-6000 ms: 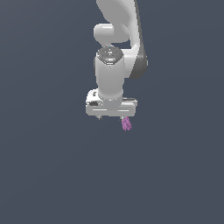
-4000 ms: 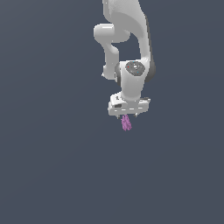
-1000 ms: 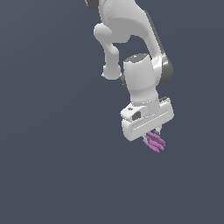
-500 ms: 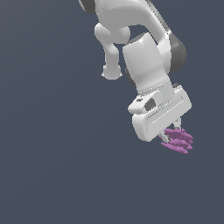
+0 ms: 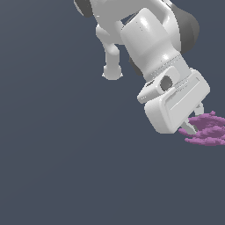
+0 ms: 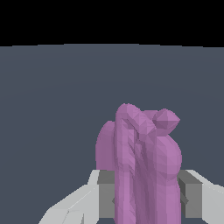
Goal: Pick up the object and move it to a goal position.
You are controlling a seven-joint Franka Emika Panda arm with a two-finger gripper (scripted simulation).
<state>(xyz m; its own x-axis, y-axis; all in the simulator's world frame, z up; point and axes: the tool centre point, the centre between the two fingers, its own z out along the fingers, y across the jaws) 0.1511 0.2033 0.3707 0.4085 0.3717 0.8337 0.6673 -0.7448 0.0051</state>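
Though partly cropped, lumpy purple-pink object (image 5: 205, 129)

One white arm (image 5: 149, 39), one gripper (image 5: 193, 125) with two fingers (image 6: 70, 205), one purple object (image 5: 208, 129).

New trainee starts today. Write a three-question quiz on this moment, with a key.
1. True or false: the pincer is shut on the purple object.
2. In the exterior view, the object sits near which edge? A) the left B) the right C) the top
3. Fill in: in the wrist view, a grey ___ stands on each side of the object.

Key: 1 true. 2 B. 3 finger.
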